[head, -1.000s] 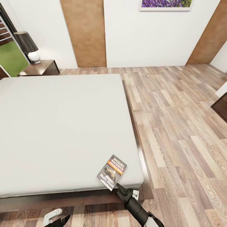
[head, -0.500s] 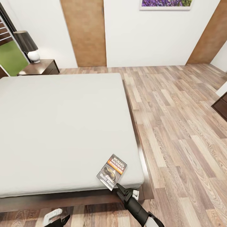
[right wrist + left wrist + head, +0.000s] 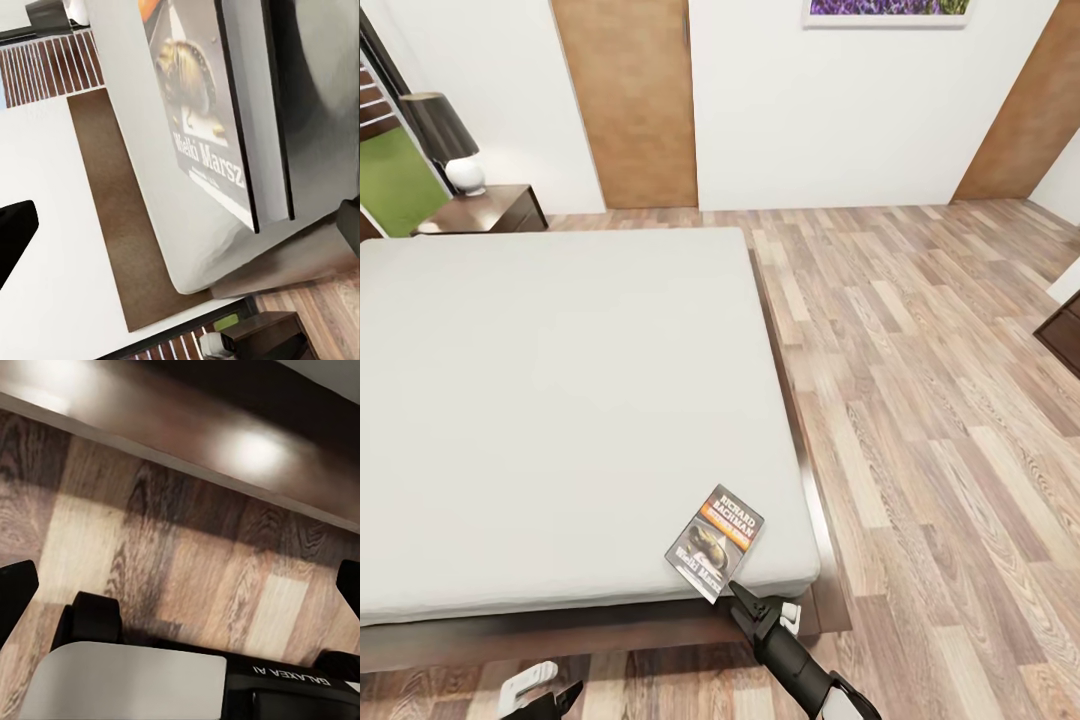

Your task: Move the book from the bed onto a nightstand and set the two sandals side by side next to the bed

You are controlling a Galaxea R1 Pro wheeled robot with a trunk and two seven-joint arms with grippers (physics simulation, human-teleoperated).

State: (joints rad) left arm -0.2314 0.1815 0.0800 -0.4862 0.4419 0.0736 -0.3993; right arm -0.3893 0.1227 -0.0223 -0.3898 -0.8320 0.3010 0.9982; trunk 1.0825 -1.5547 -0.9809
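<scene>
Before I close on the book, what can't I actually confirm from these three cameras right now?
- Right gripper: head view shows its tip at the book but not the finger gap; in the right wrist view the fingers are cut off by the edges.
- Left gripper: cut off by the head view's bottom edge.
- Nightstand: far and small; the lamp covers part of its top.

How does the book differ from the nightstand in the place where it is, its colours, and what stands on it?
The book lies flat on the bed, at the near corner by the right hand; the nightstand stands on the floor at the far corner. The book's cover has white lettering, an orange band and a picture; the nightstand is plain dark brown wood. Nothing rests on the book; a lamp stands on the nightstand.
</scene>
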